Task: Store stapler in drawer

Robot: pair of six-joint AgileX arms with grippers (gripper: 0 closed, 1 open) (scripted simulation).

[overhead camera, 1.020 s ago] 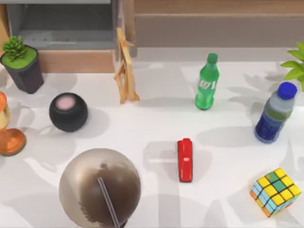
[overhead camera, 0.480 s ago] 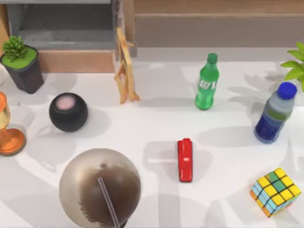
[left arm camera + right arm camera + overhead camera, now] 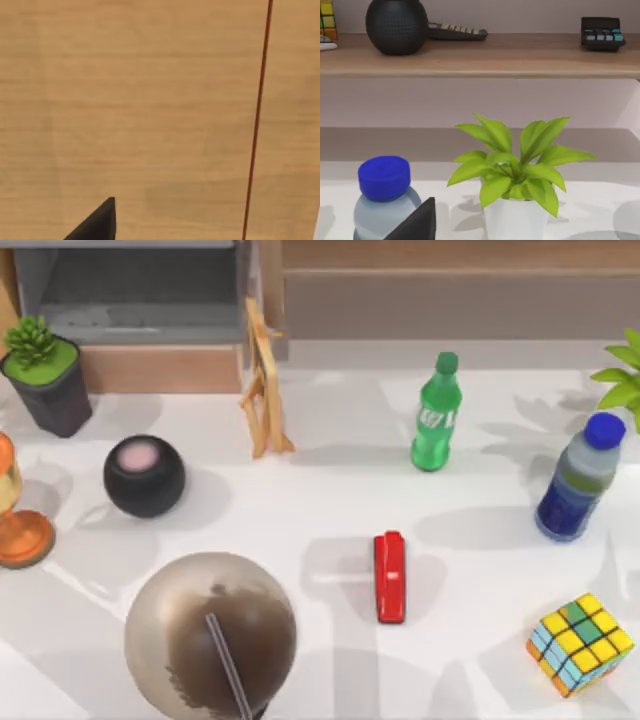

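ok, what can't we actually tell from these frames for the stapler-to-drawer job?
- Drawer: top view's upper edge cuts off its back.
- Left gripper: left wrist view has one dark fingertip; finger state unreadable.
- Right gripper: same in right wrist view.
- Stapler: underside hidden.

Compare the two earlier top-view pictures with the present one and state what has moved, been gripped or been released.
Nothing visibly changed. The small bright red oblong stapler lies on the white table, apart from the green plastic soda bottle, and the wide drawer with a grey interior and light wooden front stands open as before.
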